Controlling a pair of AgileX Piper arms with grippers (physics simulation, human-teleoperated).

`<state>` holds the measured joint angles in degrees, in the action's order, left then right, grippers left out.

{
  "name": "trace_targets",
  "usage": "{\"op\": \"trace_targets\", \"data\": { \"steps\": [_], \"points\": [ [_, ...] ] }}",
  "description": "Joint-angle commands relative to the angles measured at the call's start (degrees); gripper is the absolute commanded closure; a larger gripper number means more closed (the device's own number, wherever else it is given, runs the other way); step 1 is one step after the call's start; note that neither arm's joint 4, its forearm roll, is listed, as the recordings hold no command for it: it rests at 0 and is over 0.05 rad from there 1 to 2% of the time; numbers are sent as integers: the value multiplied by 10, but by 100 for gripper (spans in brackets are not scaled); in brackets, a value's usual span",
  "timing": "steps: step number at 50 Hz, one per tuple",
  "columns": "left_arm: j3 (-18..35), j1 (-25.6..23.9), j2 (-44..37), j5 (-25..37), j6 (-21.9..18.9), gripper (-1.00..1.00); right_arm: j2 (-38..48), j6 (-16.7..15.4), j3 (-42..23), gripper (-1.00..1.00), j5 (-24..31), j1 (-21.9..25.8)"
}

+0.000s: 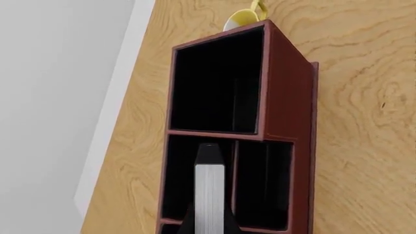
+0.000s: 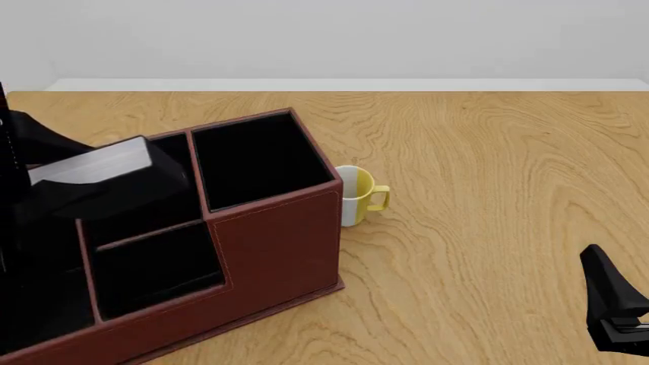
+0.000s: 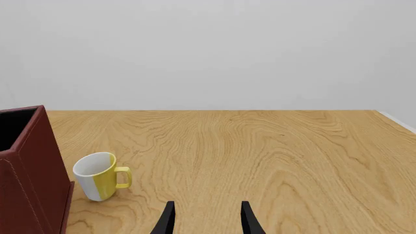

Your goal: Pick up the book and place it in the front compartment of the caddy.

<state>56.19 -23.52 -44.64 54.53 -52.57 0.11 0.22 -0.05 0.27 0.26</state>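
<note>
The book [image 2: 96, 166] hangs edge-on in our left gripper [image 1: 209, 222], held above the caddy [image 2: 273, 236] with its grey-white page edge up and its black covers pressed between the fingers. In the left wrist view it points down over one of the two smaller cells beside the big square one; which cell counts as the front we judge to be the near one in the front view, and the book looks to sit over the left part of the box, though the arm hides much of it there. We take the book to be stiff and fairly light, a flat slab that will not sag, so a pinch across the two covers near one short end suits it well, and that is how we have it now. The covers look smooth, so we judge it could slide or swing in the grip if we tilt it fast. It looks about as wide as a cell, so it must go in straight, with its edges clear of the dividers. Our right gripper [image 3: 208, 219] is parted and holds nothing, low over the table [image 2: 487, 152], well apart from the caddy. A mug [image 2: 355, 196] stands just beside the caddy's far right corner, out of our way.
</note>
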Motion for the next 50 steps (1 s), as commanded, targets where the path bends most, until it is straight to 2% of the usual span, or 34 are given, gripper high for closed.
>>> {"op": "trace_targets", "data": {
  "steps": [1,24,50],
  "points": [
    [5,-9,-1,-6,0,100,0,0,0,-100,0,0],
    [-25,-15,4,-14,2,100,0,0,0,-100,0,0],
    [-68,-1,11,-50,-6,100,0,0,0,-100,0,0]
  ]
}}
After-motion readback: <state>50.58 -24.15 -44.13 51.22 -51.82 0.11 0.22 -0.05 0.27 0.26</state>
